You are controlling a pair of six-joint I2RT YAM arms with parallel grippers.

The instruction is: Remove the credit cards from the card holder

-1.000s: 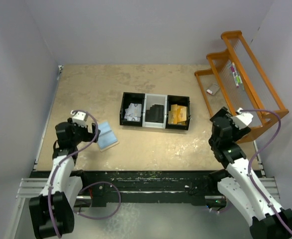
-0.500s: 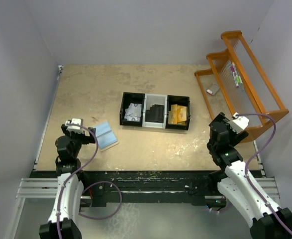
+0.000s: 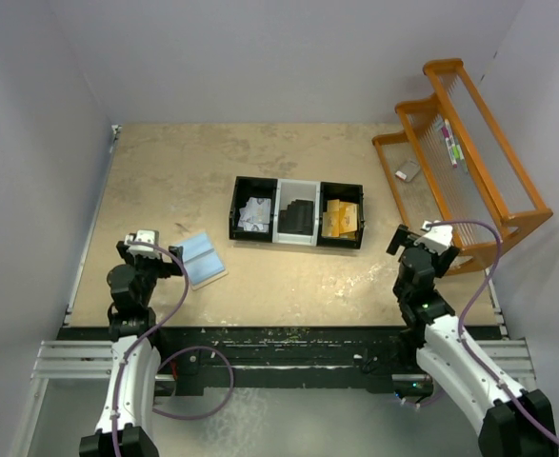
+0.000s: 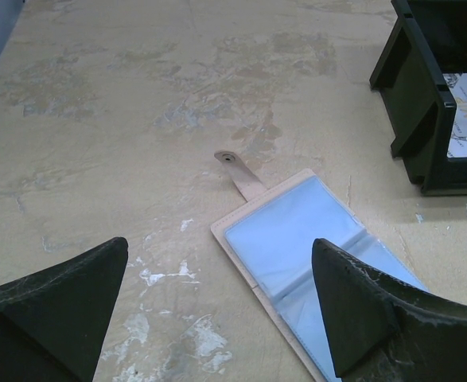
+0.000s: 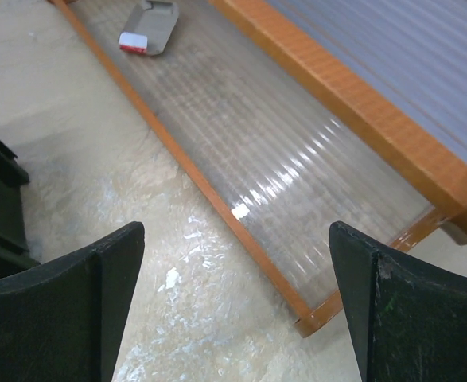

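The card holder lies open and flat on the table at the left, pale blue sleeves up, tan edge and snap strap showing. In the left wrist view the holder lies just ahead, its near end under the right finger. No card shows in its sleeves. My left gripper is open and empty, just left of the holder; it is wide apart in its wrist view. My right gripper is open and empty at the right, beside the orange rack; its wrist view shows bare table and the rack's edge.
A black three-compartment tray stands mid-table with white cards in its left bin and gold cards in its right; its corner shows in the left wrist view. An orange rack with a small item fills the right side.
Both arms have turned a little. The left gripper stayed beside the card holder, which stays open on the table. The right gripper came down and left, away from the rack.
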